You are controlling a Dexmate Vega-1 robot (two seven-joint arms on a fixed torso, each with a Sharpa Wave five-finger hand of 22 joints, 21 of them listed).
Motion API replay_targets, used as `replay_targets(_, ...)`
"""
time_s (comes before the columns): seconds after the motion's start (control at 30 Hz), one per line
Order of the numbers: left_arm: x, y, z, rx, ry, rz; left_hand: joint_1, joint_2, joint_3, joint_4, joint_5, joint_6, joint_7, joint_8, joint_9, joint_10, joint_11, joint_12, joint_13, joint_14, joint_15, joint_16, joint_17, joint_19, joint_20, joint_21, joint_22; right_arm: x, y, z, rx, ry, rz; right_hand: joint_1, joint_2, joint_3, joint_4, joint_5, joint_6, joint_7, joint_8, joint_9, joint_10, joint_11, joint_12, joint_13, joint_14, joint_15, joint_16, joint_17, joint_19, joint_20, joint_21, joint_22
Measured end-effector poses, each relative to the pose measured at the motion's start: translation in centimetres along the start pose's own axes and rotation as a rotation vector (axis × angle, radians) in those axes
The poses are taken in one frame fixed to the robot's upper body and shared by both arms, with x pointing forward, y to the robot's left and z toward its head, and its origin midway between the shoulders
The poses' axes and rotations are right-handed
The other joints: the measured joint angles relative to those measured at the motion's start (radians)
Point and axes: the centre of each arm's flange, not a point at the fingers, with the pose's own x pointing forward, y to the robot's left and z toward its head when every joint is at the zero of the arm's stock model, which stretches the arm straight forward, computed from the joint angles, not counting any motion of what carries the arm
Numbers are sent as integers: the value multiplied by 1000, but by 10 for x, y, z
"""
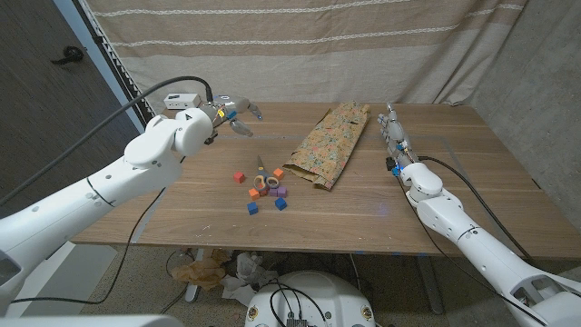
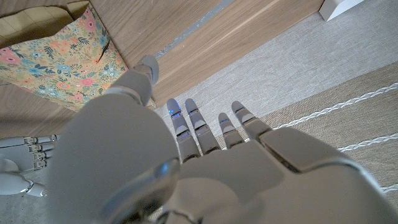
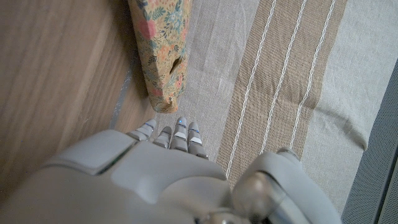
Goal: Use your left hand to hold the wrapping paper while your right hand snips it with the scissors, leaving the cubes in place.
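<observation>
The floral wrapping paper (image 1: pixel 330 145) lies on the table, right of centre toward the back; it also appears as paper (image 2: pixel 56 56) and paper (image 3: pixel 163 50). Several small coloured cubes (image 1: pixel 264 189) sit in a loose cluster left of its near end. Among them lies what looks like a small pair of scissors (image 1: pixel 260 177), tip pointing away from me. My left hand (image 1: pixel 232 119) hovers over the back left of the table, fingers (image 2: pixel 205 130) spread, holding nothing. My right hand (image 1: pixel 395 136) is just right of the paper, fingers (image 3: pixel 177 134) stretched out, empty.
The wooden table (image 1: pixel 182 204) has bare room at front left and along the right side. A beige striped curtain (image 1: pixel 300 45) hangs close behind the back edge. A black cable (image 1: pixel 463 186) runs along my right arm. Crumpled paper scraps (image 1: pixel 213 268) lie on the floor under the front edge.
</observation>
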Motion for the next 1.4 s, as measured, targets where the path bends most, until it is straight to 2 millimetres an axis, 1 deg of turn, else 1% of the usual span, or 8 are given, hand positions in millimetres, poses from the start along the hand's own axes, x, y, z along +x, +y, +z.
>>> replay_targets(0.07,0,-2,0,-4,-4,-3,12,12,0,0,0,3,-2,0,4,0,0,0,0,0,0,0,-1,0,0,0,-2,-1,0,0,1,-1,-3,0,0,0,0,1,0,0,0,0,0,0,0,0,0,0,0,0,0,0,0,0)
replay_targets(0.17,0,-2,1,-8,-8,-2,25,25,6,-6,-4,34,0,13,11,0,0,0,0,0,0,0,-3,0,0,0,-3,-2,1,0,2,-1,-3,0,0,0,0,1,0,0,0,0,0,0,0,0,0,0,0,0,0,0,0,0)
replay_targets(0.23,-1,-3,1,-12,-8,-2,35,20,6,-6,-7,48,0,23,16,6,-1,0,4,4,0,4,-3,-4,-4,0,-3,-3,-1,0,2,-2,-15,0,0,0,0,1,0,0,-4,0,0,0,-4,0,0,0,0,0,0,0,0,0)
replay_targets(0.63,-13,-1,-1,-19,16,26,60,34,6,-6,-11,96,2,46,28,42,-2,8,10,18,0,9,0,-3,-4,0,-3,-9,-5,-1,13,-7,-45,4,4,-4,-4,1,0,0,-4,0,0,0,-4,0,0,0,0,0,-1,1,0,0)
replay_targets(0.9,-21,-4,-2,0,47,52,100,71,32,-4,-15,137,0,76,45,60,-2,14,14,29,-1,9,0,-3,-4,0,-3,-11,-6,-3,22,-5,-56,8,8,-4,-4,1,0,0,-4,0,0,0,-4,0,0,0,0,0,-5,5,0,0)
replay_targets(0.97,-23,-6,-2,6,57,58,106,72,32,-4,-15,138,-2,81,46,63,-5,15,17,34,-6,9,3,-3,-4,0,-3,-11,-5,-3,25,-4,-58,8,8,-4,-4,1,0,0,-4,0,0,0,-4,0,0,0,0,0,-5,5,0,0)
replay_targets(1.03,-24,-6,-3,9,62,61,106,72,35,-7,-15,149,-2,82,46,69,0,15,19,38,-2,9,5,-3,-4,0,-3,-11,-5,-3,27,-4,-58,8,8,-4,-4,1,0,0,-4,0,0,0,-4,0,0,0,0,0,-5,5,0,0)
replay_targets(1.4,-27,-11,-5,10,89,60,107,72,36,-8,-15,153,2,82,46,68,0,15,18,41,1,9,5,-3,-4,4,-3,-11,-4,-5,31,-1,-63,8,8,-4,-4,1,0,0,-4,0,0,0,-4,0,0,0,0,0,-5,5,0,0)
